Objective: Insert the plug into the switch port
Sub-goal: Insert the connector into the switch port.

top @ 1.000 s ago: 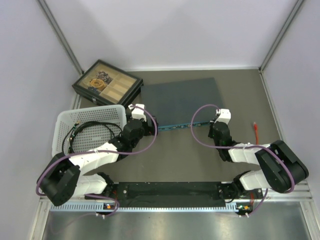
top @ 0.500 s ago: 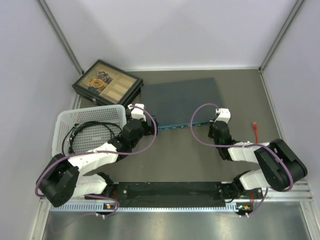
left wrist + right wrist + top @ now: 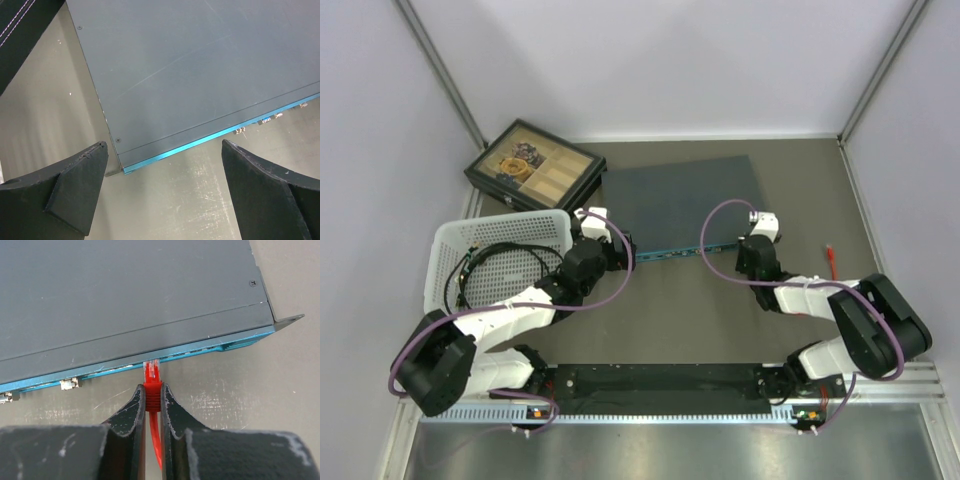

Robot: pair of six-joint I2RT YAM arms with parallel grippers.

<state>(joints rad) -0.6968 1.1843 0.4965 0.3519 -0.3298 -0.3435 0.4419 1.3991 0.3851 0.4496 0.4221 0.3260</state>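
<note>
The grey counter (image 3: 670,320) is carrying everything. The switch (image 3: 680,205), a flat dark blue-grey box, is lying at the middle of it toward the far side, with its thin teal front edge (image 3: 200,142) facing near and showing a row of small sockets. A white perforated basket (image 3: 445,250) is sitting to the left of the switch and is holding coiled black cables (image 3: 500,265). A black compartmented box (image 3: 510,192) is resting at the far left, just beyond the basket and close to the switch's far left corner.

The left arm is reaching past the basket, and the left end effector (image 3: 164,145) is hovering over the switch's near left corner with its fingers spread wide and gripping nothing. The right arm is bending in from the right, and the right end effector (image 3: 152,390) is hanging in front of the right part of the teal edge, its fingers pressed in on the red boot of the plug (image 3: 151,371). The plug's clear tip is pointing at the teal edge and meeting it just under the lid's overhang; whether it is sitting inside a socket cannot be told. A thin red cable (image 3: 156,440) is running back from the plug between the fingers. The other end of the red cable (image 3: 833,262) is lying on the counter to the right.
</note>
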